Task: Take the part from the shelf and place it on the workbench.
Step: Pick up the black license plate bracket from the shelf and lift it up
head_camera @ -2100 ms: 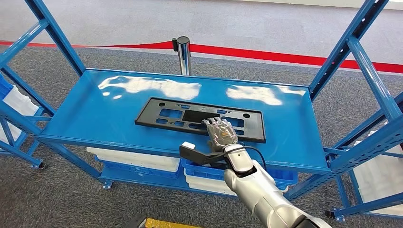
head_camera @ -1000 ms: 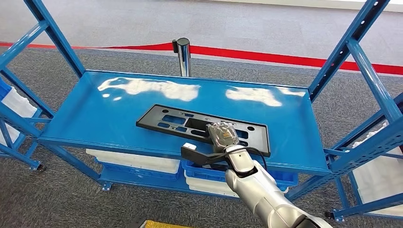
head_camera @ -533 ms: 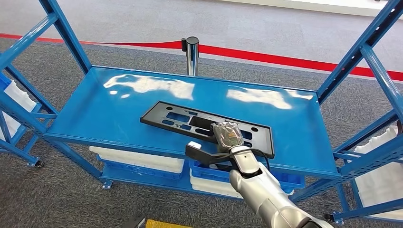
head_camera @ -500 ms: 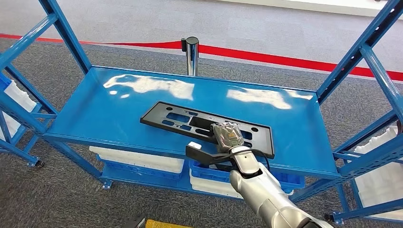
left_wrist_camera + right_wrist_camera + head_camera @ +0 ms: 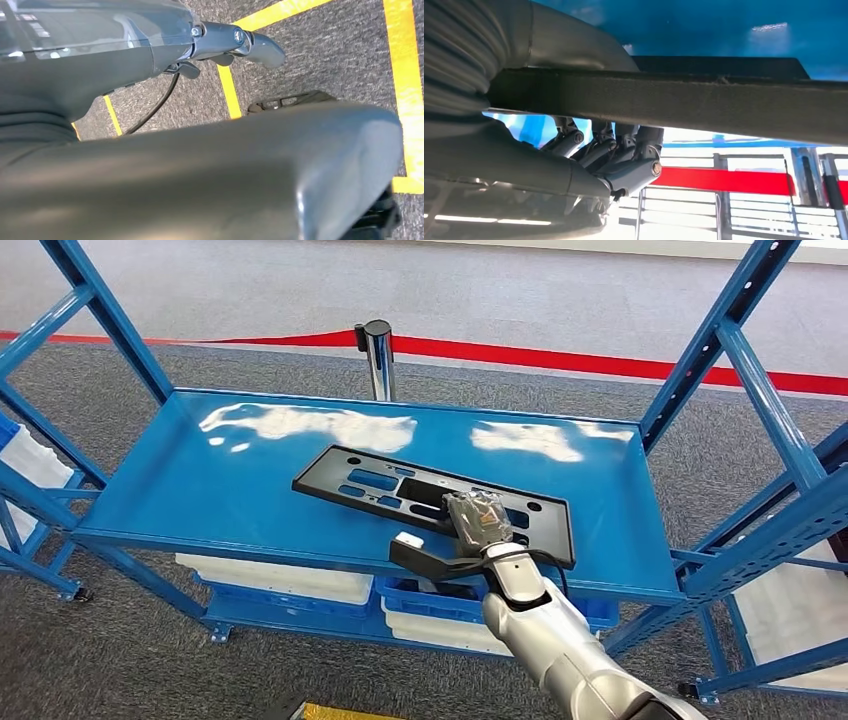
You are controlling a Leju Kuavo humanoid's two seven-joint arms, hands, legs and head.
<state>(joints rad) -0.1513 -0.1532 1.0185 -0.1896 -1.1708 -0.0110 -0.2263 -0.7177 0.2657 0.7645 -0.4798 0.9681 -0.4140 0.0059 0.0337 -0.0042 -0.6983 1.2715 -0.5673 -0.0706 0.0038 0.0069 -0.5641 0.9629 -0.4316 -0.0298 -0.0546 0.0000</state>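
Part: black slotted plastic panel (image 5: pixel 430 503) at frame centre, tilted, its near edge raised off the blue shelf deck (image 5: pixel 200 490).
Right hand (image 5: pixel 477 518): right of centre, gripping the panel's near edge.
Left hand: grasp cannot be told.
Advice: lift level, clearing uprights.

shelf (image 5: pixel 200 490) uprights cut off above, part (image 5: pixel 400 485) near edge hidden under right robot hand (image 5: pixel 478 518)
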